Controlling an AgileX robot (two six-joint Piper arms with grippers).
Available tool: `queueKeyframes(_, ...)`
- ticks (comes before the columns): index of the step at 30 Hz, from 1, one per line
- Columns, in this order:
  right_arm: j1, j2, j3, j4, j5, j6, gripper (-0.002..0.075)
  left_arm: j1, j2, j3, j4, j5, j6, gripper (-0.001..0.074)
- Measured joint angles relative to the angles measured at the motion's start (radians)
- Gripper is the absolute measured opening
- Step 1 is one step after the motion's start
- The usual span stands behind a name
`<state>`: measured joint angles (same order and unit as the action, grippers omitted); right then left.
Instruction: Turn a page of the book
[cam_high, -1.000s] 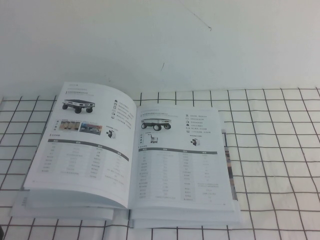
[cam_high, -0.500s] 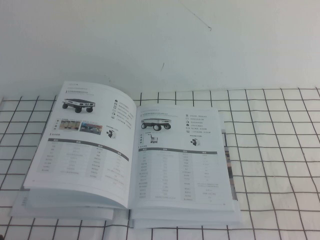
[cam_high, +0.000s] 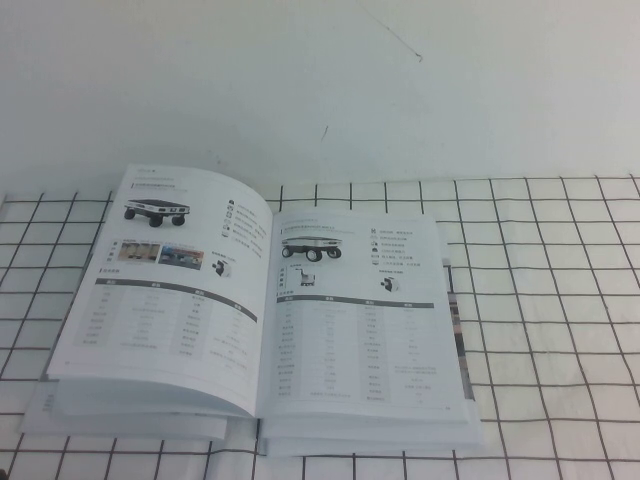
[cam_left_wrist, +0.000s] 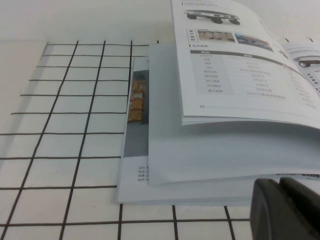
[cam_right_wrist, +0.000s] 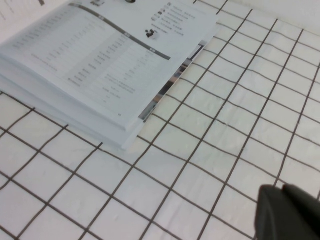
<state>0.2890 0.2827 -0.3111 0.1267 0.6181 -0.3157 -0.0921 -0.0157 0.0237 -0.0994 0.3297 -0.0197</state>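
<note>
High view: book open on the grid cloth, both arms off the pages

High view: book (cam_high: 270, 320) lies open on the white cloth with black grid lines (cam_high: 540, 300), left of the table's centre. Left-hand page curves up from the spine; right-hand page (cam_high: 365, 315) lies flatter, showing a wheeled-robot photo above a table of small text. A strip of coloured print peeks out from under its outer edge. Neither gripper shows in this view. Plain white wall (cam_high: 320, 90) behind the table.

Left wrist view: left gripper (cam_left_wrist: 285, 210) sits low, just beside the book's near left corner, apart from the paper. Its dark fingers are pressed together with nothing between them. Stacked pages fan out here; a lower sheet shows an orange-and-grey picture strip (cam_left_wrist: 137, 97).

Right wrist view: right gripper (cam_right_wrist: 287, 212) hangs over bare cloth, well apart from the book's right near corner. Only a dark tip is visible, so I cannot tell whether it is clenched or released. Nothing is held there.
</note>
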Motion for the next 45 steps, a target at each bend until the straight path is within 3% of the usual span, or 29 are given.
queueKeyframes(4, -0.046, -0.045, 0.000, 0.000, 0.000, 0.000, -0.0002, 0.000, 0.000, 0.000, 0.000, 0.000, 0.000, -0.0003)
queueKeyframes(10, -0.188, -0.186, 0.002, -0.005, -0.005, 0.000, -0.0002, 0.000, 0.000, 0.000, 0.000, 0.000, 0.000, -0.0003)
queueKeyframes(17, -0.309, -0.294, 0.160, 0.029, -0.164, -0.004, -0.0002, 0.000, 0.000, 0.000, 0.000, 0.000, 0.000, -0.0003)
queueKeyframes(23, -0.320, -0.295, 0.331, 0.060, -0.202, -0.004, -0.0002, 0.000, 0.000, 0.000, 0.000, 0.002, 0.000, -0.0003)
queueKeyframes(45, -0.320, -0.295, 0.336, 0.055, -0.225, -0.101, -0.0002, 0.000, 0.000, 0.000, 0.000, 0.002, 0.000, -0.0003)
